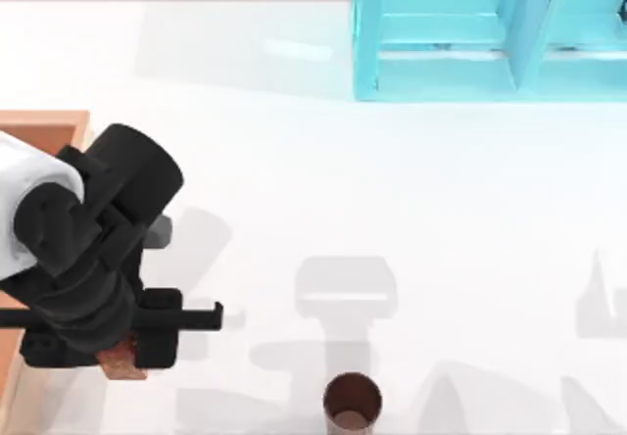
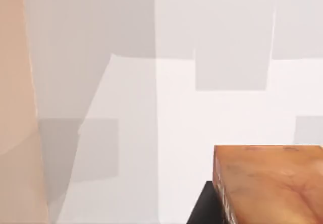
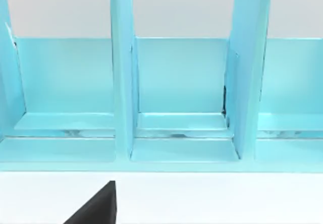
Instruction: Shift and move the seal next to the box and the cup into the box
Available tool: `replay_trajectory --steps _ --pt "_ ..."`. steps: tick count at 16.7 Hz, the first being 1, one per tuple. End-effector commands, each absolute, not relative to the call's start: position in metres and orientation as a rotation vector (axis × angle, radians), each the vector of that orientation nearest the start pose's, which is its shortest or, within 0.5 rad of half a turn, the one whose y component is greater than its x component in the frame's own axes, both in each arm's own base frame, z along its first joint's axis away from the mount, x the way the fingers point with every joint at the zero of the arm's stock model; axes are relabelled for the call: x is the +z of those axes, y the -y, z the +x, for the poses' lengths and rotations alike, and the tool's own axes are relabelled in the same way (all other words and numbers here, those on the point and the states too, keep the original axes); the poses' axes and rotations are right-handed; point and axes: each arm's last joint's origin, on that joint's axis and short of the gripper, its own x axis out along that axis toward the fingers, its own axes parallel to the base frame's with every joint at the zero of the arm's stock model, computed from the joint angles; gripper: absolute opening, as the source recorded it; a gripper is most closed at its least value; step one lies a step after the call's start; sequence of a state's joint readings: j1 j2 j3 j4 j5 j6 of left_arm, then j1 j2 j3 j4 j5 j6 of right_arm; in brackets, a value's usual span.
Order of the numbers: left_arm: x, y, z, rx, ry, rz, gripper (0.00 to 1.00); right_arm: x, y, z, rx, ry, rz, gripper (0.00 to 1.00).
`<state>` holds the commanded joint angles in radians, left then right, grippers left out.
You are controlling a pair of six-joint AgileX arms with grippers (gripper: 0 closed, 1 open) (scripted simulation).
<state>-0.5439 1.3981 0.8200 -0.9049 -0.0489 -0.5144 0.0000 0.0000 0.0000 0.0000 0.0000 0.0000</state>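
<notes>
Spanning the whole top view, white table (image 1: 411, 219), wide and bare through the middle. At its far right edge, turquoise shelf (image 1: 470, 33). At the left edge, box (image 1: 44, 126), half covered by the left arm. Over the box's near right wall, left gripper (image 1: 122, 357), closed on the seal (image 1: 122, 361), seen close in the left wrist view (image 2: 270, 183). At the near edge, well right of the box, cup (image 1: 351, 401), upright and untouched. Best done by lowering the seal just outside the wall, flat, without clipping the rim. Right gripper faced the shelf; its opening could not be told.
</notes>
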Motion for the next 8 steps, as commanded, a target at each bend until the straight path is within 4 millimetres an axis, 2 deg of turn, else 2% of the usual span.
replay_trajectory --steps 7,8 --pt "0.1776 0.1156 0.1955 -0.024 -1.470 0.021 0.98 0.1600 0.0012 0.1057 0.000 0.000 0.000 1.00" --pt "0.1776 0.1156 0.1955 -0.024 -1.470 0.021 1.00 0.1600 0.0012 0.1057 0.000 0.000 0.000 1.00"
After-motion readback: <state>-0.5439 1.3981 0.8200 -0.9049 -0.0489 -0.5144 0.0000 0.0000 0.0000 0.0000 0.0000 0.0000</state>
